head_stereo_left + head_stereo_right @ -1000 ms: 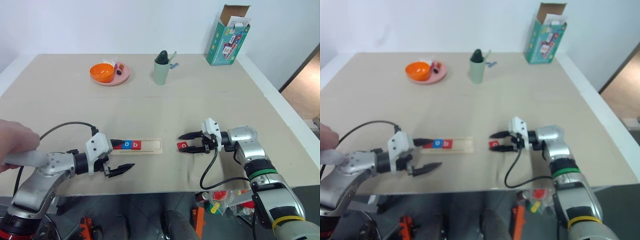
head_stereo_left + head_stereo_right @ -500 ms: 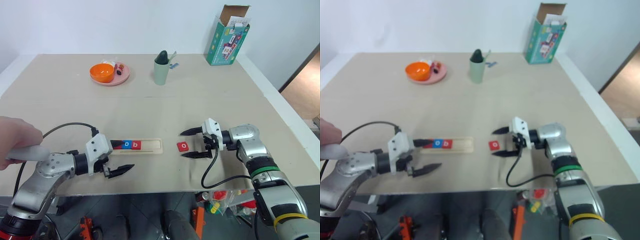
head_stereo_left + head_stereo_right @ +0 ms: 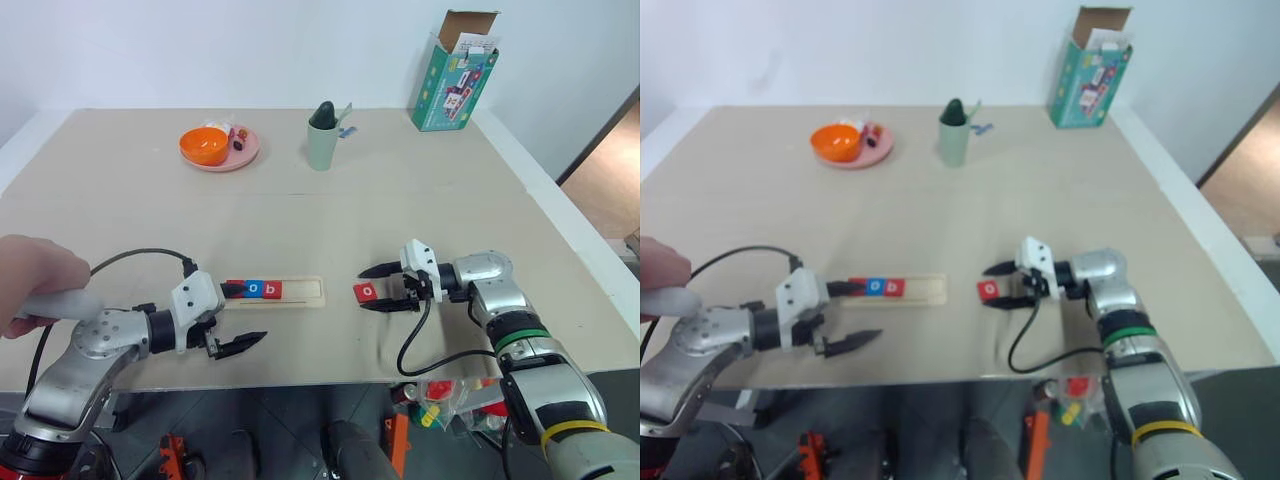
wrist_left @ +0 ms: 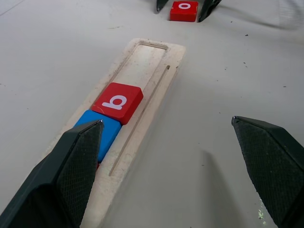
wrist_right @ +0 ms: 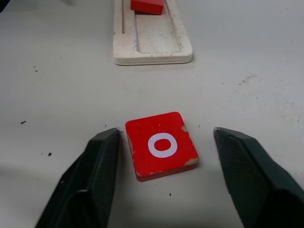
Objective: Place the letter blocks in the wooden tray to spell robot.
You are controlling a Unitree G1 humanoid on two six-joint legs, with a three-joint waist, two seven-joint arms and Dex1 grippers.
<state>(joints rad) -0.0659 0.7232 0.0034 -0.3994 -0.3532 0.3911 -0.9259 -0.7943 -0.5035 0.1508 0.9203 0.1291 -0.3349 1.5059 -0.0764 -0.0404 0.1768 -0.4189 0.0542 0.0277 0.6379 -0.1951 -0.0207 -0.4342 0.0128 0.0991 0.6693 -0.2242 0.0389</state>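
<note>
A person's hand (image 3: 35,280) rests on the left arm at the surface's (image 3: 420,200) left edge. Left claw (image 3: 232,318): spread wide, empty, hovering beside the wooden tray's (image 3: 305,291) left end. The tray lies flat near the front edge; its slot holds a partly hidden red tile, then a blue letter block (image 3: 253,289) and a red "b" block (image 4: 117,102), touching in a row, the right part vacant. Just right of the tray lies a red "o" block (image 5: 161,145), flat on the surface. Right claw (image 3: 385,288): parted, straddling this block, one finger (image 5: 102,156) close to its edge, not gripping. Handling estimate: block light, rigid, thin, smooth-faced; pinch on two opposite side edges, low, to avoid slipping.
</note>
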